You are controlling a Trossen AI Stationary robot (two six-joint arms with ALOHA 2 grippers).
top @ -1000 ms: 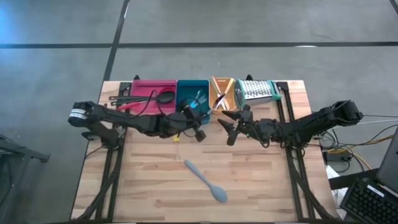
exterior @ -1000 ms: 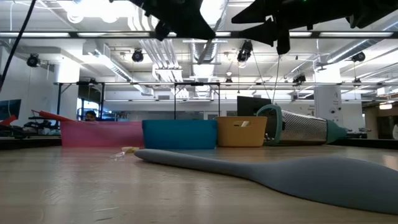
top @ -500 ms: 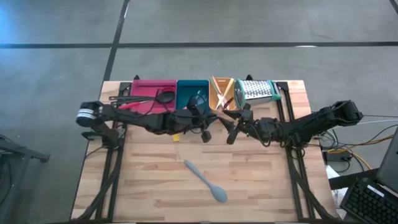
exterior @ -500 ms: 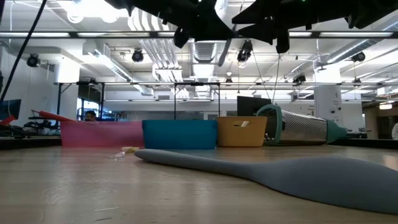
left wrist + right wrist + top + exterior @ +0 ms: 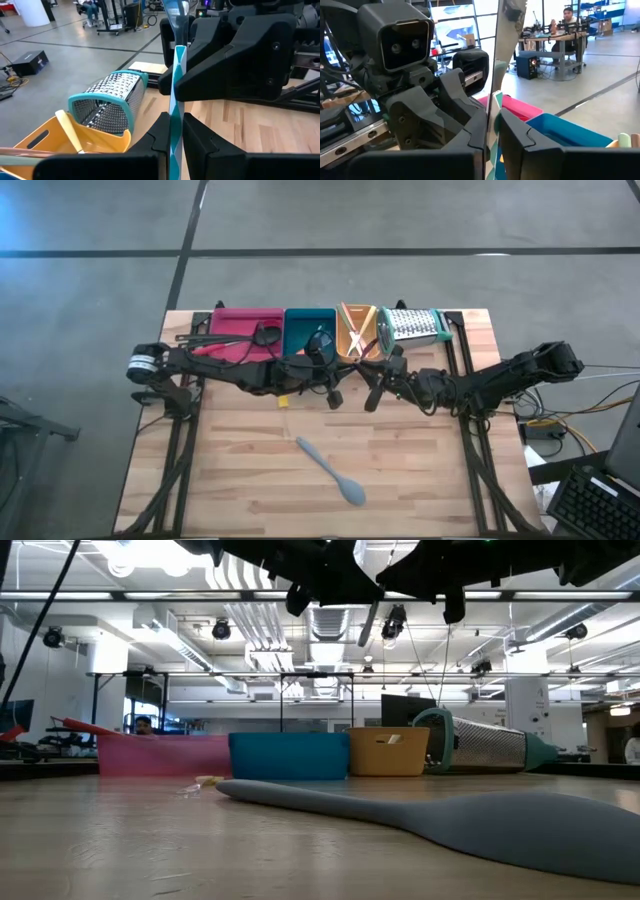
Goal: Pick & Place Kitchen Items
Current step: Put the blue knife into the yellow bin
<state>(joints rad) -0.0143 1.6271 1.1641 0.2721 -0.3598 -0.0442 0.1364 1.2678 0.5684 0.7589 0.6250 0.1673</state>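
Above the middle of the table my left gripper [image 5: 335, 388] and my right gripper [image 5: 368, 388] meet tip to tip. Both are shut on one thin tool with a teal-and-white patterned handle [image 5: 175, 85] and a pale grey end [image 5: 512, 10]. In the low view a grey strip of it [image 5: 370, 622] slants down beneath the grippers. A grey spoon [image 5: 330, 470] lies flat on the table nearer the front edge, apart from both arms. My left gripper pinches the patterned handle [image 5: 173, 142] between its two fingers, which come level from the table's left and lie across it. The tool is lifted clear of the table. My right gripper pinches the same patterned handle [image 5: 492, 142] between its two fingers, level from the table's right, facing the left gripper.
Along the far edge stand a pink tray [image 5: 232, 320] with black spoons, a teal tray [image 5: 298, 328], an orange tray [image 5: 345, 345] and a metal grater [image 5: 412, 327]. A small yellow bit [image 5: 283, 402] lies on the wood. People sit in the room behind.
My left gripper has carried the tool toward the table's right, up to my right gripper. My right gripper has stayed in place and shut its open fingers on the tool.
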